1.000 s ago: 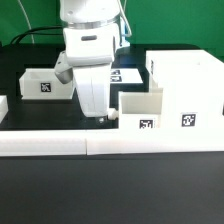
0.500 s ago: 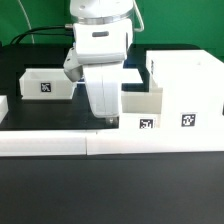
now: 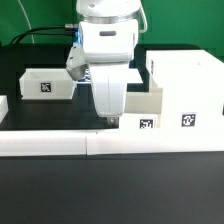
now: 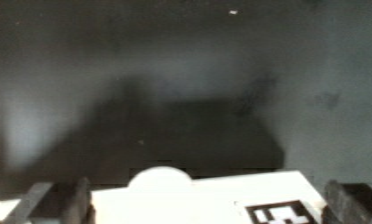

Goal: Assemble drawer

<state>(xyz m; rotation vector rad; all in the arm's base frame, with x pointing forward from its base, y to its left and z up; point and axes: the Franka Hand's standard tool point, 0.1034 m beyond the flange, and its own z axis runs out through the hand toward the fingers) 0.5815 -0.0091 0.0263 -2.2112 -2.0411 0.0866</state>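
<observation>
The tall white drawer housing (image 3: 185, 85) stands on the exterior view's right, with a tag on its front. One small tray (image 3: 143, 108) sits against the housing's left side, tag facing forward. A second tray (image 3: 45, 83) sits at the back left. My gripper (image 3: 110, 118) hangs low at the near tray's left end. In the wrist view my gripper (image 4: 197, 205) is open. Its fingers (image 4: 41, 203) stand on either side of the knob on that tray's front (image 4: 160, 182), with no contact.
A long low white border wall (image 3: 100, 143) runs along the front of the black table. A small white piece (image 3: 3, 106) lies at the far left edge. The arm's body hides the table behind it.
My gripper has moved toward the exterior view's right, from between the trays to the left end of the tray beside the housing. The parts have not moved.
</observation>
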